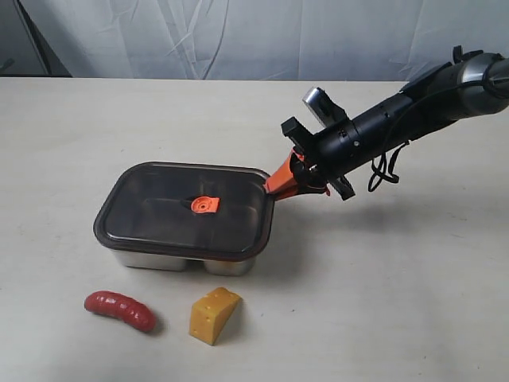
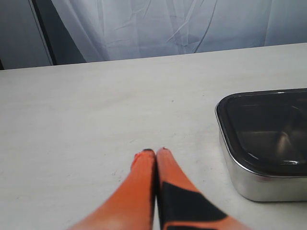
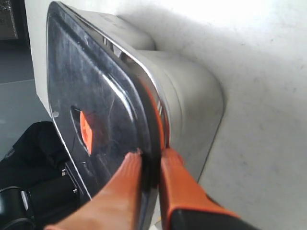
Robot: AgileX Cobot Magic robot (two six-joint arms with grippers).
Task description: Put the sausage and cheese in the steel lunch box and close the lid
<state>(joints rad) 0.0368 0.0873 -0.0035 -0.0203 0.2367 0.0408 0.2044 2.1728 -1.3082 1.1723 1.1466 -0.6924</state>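
Observation:
The steel lunch box [image 1: 231, 264] stands mid-table with the dark translucent lid [image 1: 159, 208] on top, its orange valve [image 1: 204, 205] at centre. My right gripper [image 1: 278, 185] is shut on the lid's right edge; in the right wrist view one finger [image 3: 128, 172] lies on top of the lid [image 3: 96, 96] and the other under its rim, against the box [image 3: 192, 100]. The red sausage [image 1: 121, 309] and the yellow cheese [image 1: 214, 315] lie on the table in front of the box. My left gripper [image 2: 155, 152] is shut and empty above bare table, left of the box [image 2: 264, 182].
A white curtain [image 1: 254, 36] hangs behind the table's far edge. The right arm [image 1: 398, 119] slants in from the upper right. Bare tabletop [image 1: 398, 302] surrounds the box.

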